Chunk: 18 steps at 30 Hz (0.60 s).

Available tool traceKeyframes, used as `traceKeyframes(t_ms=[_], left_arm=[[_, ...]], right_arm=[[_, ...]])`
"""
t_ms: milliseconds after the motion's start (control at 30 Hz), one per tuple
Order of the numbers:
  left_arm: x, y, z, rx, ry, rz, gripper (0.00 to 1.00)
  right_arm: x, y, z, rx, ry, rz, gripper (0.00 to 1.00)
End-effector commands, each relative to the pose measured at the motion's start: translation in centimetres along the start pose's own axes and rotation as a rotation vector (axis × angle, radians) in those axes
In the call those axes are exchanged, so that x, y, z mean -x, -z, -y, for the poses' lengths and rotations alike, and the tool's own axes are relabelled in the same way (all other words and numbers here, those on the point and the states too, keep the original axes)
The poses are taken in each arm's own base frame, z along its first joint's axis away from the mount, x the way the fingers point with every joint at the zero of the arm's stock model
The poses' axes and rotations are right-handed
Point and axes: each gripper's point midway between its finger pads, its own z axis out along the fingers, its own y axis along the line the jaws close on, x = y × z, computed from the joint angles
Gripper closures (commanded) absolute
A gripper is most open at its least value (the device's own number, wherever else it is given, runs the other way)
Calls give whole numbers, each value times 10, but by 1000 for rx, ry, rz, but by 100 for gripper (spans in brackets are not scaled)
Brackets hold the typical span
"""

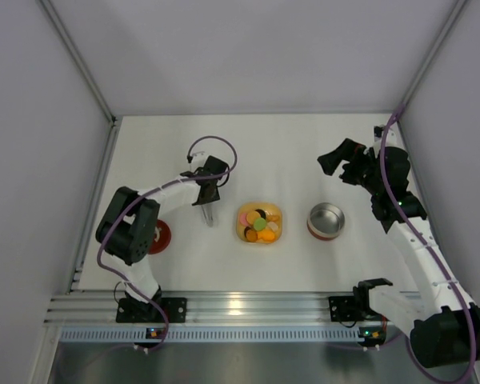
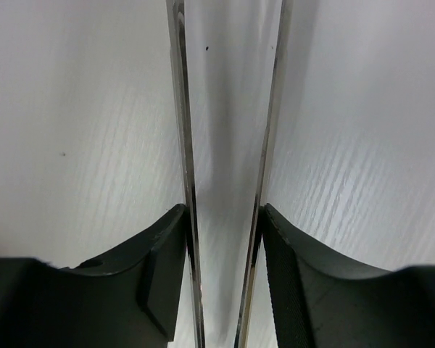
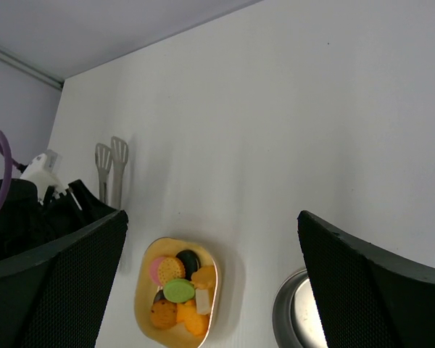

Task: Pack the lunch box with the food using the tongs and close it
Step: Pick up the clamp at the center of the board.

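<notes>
Tongs (image 1: 210,214): flat on the table (image 1: 304,144), just left of the dish (image 3: 140,301) and under the left pincer (image 2: 224,217).
Tongs, long axis: runs from the back wall (image 1: 248,56) toward the table's near edge.
Tongs, pointing: in the right wrist view the two flat tips face the back wall. In the top view the narrow joined end shows on the near side of the pincer.
Left pincer: grasping the tongs, with a finger (image 2: 159,275) against the outer side of each leg. The legs are apart, with a gap between them.
Right pincer (image 3: 212,216): released, fingers wide apart, hanging above the table beyond the lunch box (image 1: 326,220).
Lunch box: upright and uncovered, right of the dish and apart from it.
Lid (image 1: 162,234): red, at the table's left side, partly hidden by the left arm (image 1: 132,228).
Food (image 1: 260,226): piled in the dish, between tongs and lunch box.
</notes>
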Motion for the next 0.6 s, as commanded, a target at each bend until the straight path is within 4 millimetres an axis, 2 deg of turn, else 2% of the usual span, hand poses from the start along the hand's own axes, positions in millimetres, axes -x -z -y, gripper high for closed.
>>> traceKeyframes(t_ms=[0, 200, 567], left_arm=[[30, 37, -8, -6, -2, 66, 50], [48, 70, -12, -26, -16, 107, 44], [55, 115, -13, -81, -48, 128, 43]], right_arm=[[1, 1, 0, 1, 0, 4, 0], [0, -2, 0, 7, -5, -1, 0], [-4, -6, -1, 19, -7, -13, 1]])
